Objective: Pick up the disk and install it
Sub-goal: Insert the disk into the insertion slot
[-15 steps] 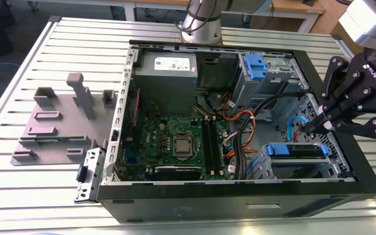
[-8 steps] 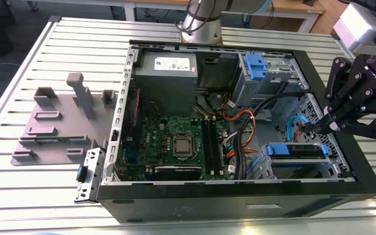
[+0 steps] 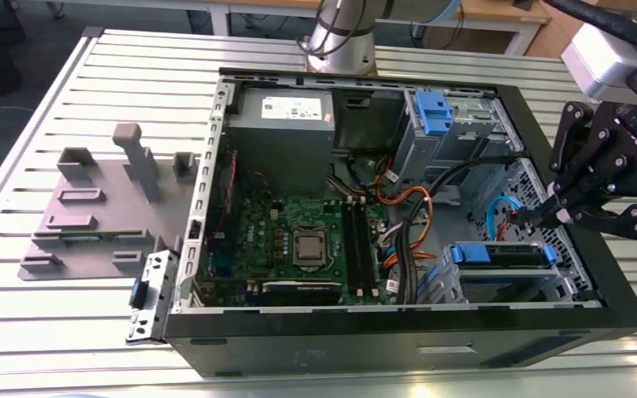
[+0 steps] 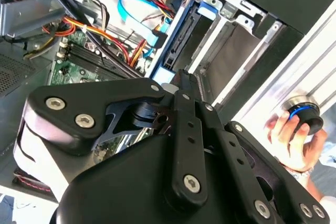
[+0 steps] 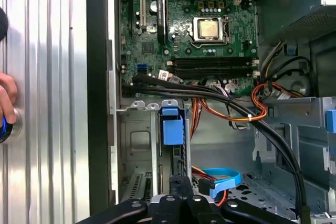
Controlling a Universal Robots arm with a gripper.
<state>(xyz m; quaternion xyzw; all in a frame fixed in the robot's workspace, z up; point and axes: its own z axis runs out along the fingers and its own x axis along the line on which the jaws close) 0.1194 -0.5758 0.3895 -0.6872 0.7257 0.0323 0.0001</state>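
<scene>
Your gripper [image 3: 542, 217] is closed on nothing, its fingertips pinched together at the right edge of the exterior view, over the open computer case [image 3: 407, 342] on the slatted surface [image 3: 64, 323]. The disk [image 3: 503, 254] isn't in the gripper. It sits in the drive bay in the lower right of the exterior view, blue bracket showing. In both wrist views the disk [image 4: 181, 38] [image 5: 172, 129] stands edge-on in the bay, with the gripper tip [image 4: 184, 77] [image 5: 180, 181] just beside its end. The pick looks done and the disk looks slotted in. You can't tell whether it's fully seated or latched.
</scene>
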